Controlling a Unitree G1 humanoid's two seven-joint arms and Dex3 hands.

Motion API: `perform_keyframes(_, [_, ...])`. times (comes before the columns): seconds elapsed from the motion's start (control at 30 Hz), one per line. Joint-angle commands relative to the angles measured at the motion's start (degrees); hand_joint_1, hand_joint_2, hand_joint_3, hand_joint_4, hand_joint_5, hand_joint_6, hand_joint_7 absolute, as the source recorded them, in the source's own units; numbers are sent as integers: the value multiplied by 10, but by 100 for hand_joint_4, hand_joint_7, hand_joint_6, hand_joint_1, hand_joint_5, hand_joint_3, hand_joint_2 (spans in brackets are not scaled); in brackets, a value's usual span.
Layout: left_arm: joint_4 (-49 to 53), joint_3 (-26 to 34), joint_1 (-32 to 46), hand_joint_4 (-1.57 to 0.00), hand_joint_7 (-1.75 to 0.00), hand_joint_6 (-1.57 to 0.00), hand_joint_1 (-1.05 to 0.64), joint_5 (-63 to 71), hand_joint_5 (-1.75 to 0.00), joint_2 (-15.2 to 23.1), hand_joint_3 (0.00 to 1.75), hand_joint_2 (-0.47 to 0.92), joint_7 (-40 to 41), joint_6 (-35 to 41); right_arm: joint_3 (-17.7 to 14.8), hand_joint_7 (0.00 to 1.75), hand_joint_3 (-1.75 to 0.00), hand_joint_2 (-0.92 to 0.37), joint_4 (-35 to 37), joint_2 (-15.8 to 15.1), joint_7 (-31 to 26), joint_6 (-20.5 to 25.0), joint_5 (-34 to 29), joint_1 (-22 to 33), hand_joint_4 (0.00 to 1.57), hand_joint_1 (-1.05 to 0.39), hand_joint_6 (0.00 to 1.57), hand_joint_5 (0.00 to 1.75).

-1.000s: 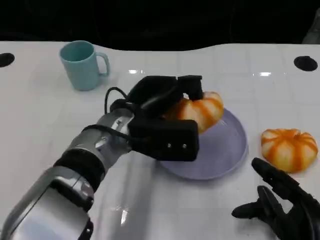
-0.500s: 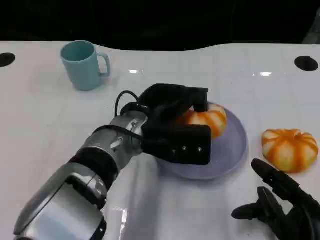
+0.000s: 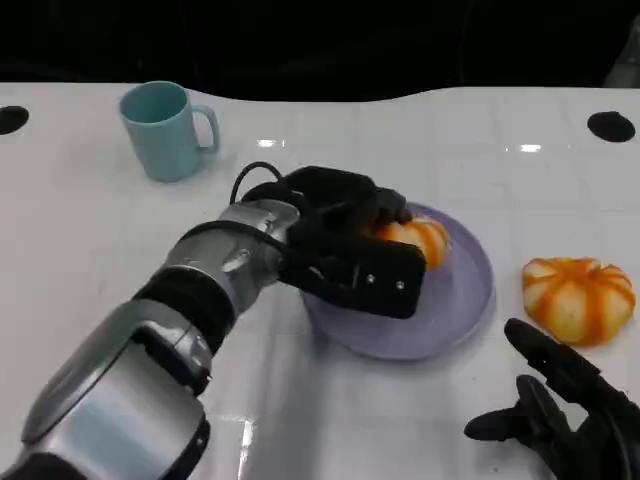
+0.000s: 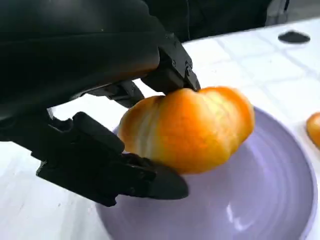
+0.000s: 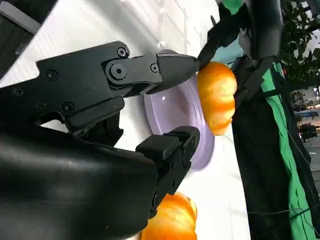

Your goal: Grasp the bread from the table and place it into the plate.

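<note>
Over the plate [image 3: 470, 300], the left hand [image 3: 345, 240] opened to let go of the bread [image 3: 418, 238] low above its surface, apparently to set it down gently, while the right hand [image 3: 570, 410] lay open and idle nearby.

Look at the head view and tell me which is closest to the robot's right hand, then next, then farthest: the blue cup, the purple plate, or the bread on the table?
1. Bread on the table, just above the right hand.
2. Purple plate, middle of the table.
3. Blue cup, far corner on the robot's left.
</note>
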Motion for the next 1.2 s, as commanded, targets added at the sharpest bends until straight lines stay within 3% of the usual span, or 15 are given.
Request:
perform_keyframes(0.03, [-18,11,-12,-30,-1,-45,-87,-13,-25,20,53,92,-30,-8,-4,2,-28,-92,-8,-8,0,0,4,4,87,-75,118,92])
perform_keyframes(0.3, [-70,65,14,-37,-2,-47,-85,-88,-24,59,52,92,-125,-43,-4,2,-28,-92,-8,-8,1,0,6,3,88,-75,118,93])
perform_keyframes(0.43, [-123,125,60,-70,-9,-67,-72,-161,-37,75,43,92,-141,-65,-5,1,-28,-92,-7,-9,3,0,7,1,87,-75,118,93])
perform_keyframes(0.5, [-147,147,84,-78,-12,-73,-69,-187,-41,78,43,92,-138,-71,-5,1,-28,-92,-5,-9,4,-3,6,0,87,-75,118,93])
perform_keyframes(0.57, [-169,174,111,-78,-13,-87,-59,-219,-84,76,38,92,-134,-73,-5,1,-29,-92,-5,-9,5,-2,7,0,87,-75,118,93])
perform_keyframes(0.63, [-191,205,139,-73,-16,-95,-53,-256,-107,70,35,92,-133,-70,-5,1,-29,-92,-2,-9,4,-5,4,-1,87,-75,118,92])
perform_keyframes(0.73, [-235,246,181,-70,-20,-99,-49,-318,-122,57,33,92,-145,-39,-5,1,-30,-92,-3,-9,2,-5,1,0,87,-75,117,93])
perform_keyframes(0.77, [-262,270,206,-66,-32,-96,-47,-359,-137,49,35,92,-157,-15,-5,1,-30,-92,-4,-9,2,-4,1,0,86,-75,117,93])
perform_keyframes(0.83, [-326,314,258,-62,-85,-73,-46,-444,-158,37,39,92,-185,44,-6,1,-30,-92,-7,-7,2,0,7,1,86,-75,117,93])
perform_keyframes(0.87, [-350,322,273,-61,-97,-68,-47,-465,-161,36,40,92,-193,65,-7,1,-29,-92,-7,-6,2,1,8,1,86,-75,118,93])
perform_keyframes(0.97, [-431,346,324,-61,-115,-62,-52,-530,-163,39,42,92,-222,143,-7,1,-29,-92,-7,-8,2,0,5,1,86,-75,118,93])
perform_keyframes(1.17, [-560,383,406,-61,-124,-60,-57,-640,-164,31,40,92,-240,273,-8,1,-28,-92,-9,-9,4,0,9,2,86,-75,117,93])
perform_keyframes(1.2, [-582,390,423,-61,-134,-56,-56,-660,-169,27,44,92,-241,291,-7,1,-28,-92,-11,-9,3,1,8,3,86,-75,118,93])
